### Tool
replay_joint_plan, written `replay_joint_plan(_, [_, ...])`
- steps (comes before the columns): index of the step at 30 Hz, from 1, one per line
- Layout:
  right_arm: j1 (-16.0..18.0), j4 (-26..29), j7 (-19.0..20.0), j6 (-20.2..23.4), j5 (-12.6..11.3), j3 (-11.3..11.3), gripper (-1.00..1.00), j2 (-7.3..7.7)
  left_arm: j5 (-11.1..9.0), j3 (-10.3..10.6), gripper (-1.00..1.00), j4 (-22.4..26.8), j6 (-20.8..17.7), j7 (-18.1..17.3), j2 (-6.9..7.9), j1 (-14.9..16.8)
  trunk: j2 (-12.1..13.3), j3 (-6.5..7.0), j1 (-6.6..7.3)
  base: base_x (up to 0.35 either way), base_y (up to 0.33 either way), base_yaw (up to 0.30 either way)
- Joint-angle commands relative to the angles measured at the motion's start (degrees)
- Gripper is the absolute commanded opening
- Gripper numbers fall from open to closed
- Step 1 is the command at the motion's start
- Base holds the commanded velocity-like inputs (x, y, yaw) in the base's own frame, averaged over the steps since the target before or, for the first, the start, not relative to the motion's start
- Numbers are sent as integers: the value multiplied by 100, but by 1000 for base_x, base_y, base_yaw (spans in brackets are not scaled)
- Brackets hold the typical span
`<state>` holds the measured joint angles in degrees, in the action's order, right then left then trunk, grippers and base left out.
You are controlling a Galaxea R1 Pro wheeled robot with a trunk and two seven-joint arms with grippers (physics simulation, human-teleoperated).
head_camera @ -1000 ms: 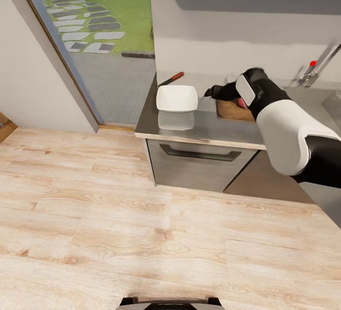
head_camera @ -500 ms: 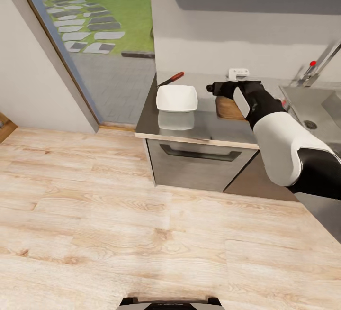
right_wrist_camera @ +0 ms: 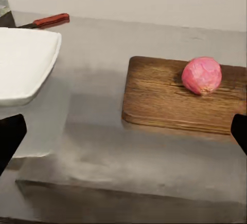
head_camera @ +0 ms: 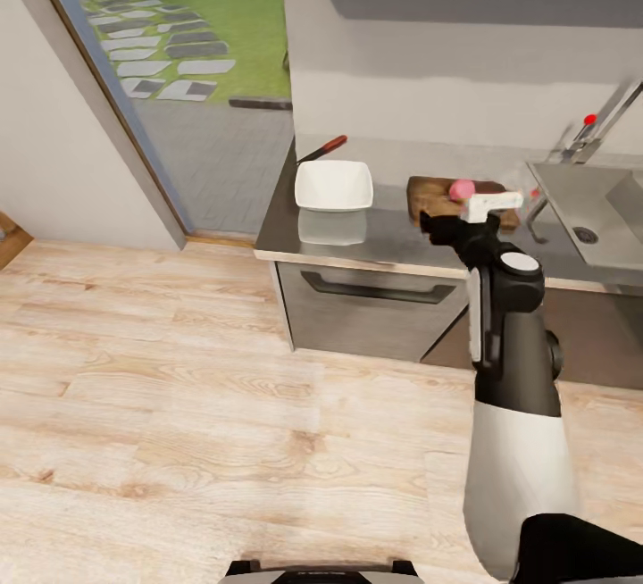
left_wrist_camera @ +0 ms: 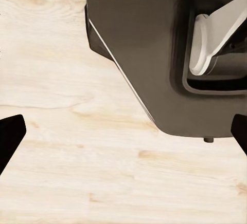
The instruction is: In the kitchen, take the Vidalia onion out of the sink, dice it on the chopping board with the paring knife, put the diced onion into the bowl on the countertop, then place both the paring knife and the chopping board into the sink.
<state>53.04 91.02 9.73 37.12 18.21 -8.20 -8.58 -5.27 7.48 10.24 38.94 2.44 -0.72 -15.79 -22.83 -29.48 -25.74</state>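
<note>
The reddish-pink Vidalia onion (head_camera: pixel 462 188) (right_wrist_camera: pixel 201 75) rests whole on the brown chopping board (head_camera: pixel 435 198) (right_wrist_camera: pixel 170 98), which lies on the grey countertop (head_camera: pixel 384 236). My right gripper (head_camera: pixel 440 226) (right_wrist_camera: pixel 123 134) hangs open and empty at the counter's front edge, short of the board. The white bowl (head_camera: pixel 333 184) (right_wrist_camera: pixel 23 62) sits left of the board. Behind the bowl lies the red-handled paring knife (head_camera: pixel 323 148) (right_wrist_camera: pixel 45 20). The steel sink (head_camera: pixel 572 200) is to the right. My left gripper (left_wrist_camera: pixel 123 135) is open over the wooden floor.
The tap (head_camera: pixel 597 126) with its red-tipped lever rises behind the sink. Grey and brown fronts (head_camera: pixel 371 303) run below the counter. A glass door (head_camera: pixel 134 75) to the garden stands at the left. The left wrist view shows my dark base (left_wrist_camera: pixel 154 54) above light wood flooring.
My right arm has drawn back from over the board to the counter's front edge. The onion it was holding now lies free on the board.
</note>
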Motion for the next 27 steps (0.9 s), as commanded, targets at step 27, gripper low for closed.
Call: replay_joint_plan(27, [-2548, 232, 615, -1489, 77, -24, 100, 6, -28, 58, 100, 92, 2, 17, 32, 187, -9, -6, -5, 0, 0, 0])
